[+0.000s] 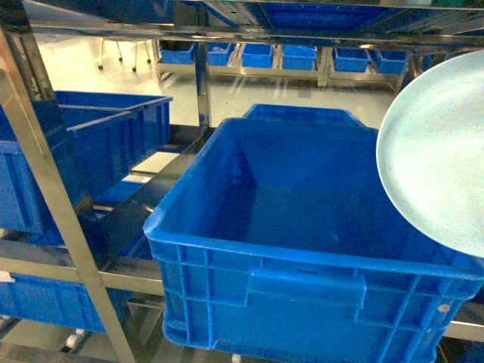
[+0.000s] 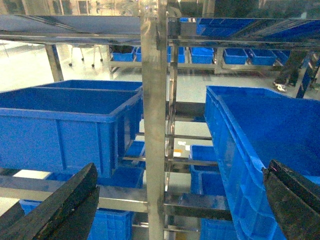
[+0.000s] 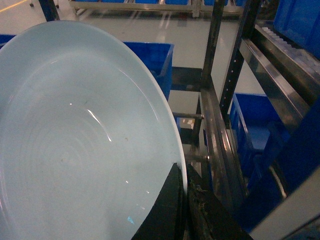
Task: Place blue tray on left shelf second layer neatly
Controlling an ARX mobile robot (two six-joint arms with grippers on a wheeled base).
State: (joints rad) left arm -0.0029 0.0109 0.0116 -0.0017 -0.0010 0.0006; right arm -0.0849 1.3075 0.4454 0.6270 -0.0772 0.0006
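Observation:
The blue tray [image 1: 442,147] is a pale round dish held up tilted at the right of the head view, above the right rim of a large dark-blue crate [image 1: 302,249]. In the right wrist view the tray [image 3: 75,145] fills the left side, and my right gripper [image 3: 184,174] is shut on its rim, one finger on each face. My left gripper [image 2: 180,200] stands open with nothing between its fingers [image 2: 65,200], facing a steel upright post [image 2: 154,125] of the rack. The left shelf's tier [image 1: 125,281] is a steel rail carrying blue crates.
Deep blue crates [image 1: 91,144] sit on the rack to the left, with more below [image 1: 45,302] and on racks across the aisle [image 1: 257,54]. A slanting post [image 1: 57,204] crosses the left foreground. An upper shelf rail [image 1: 227,32] runs overhead.

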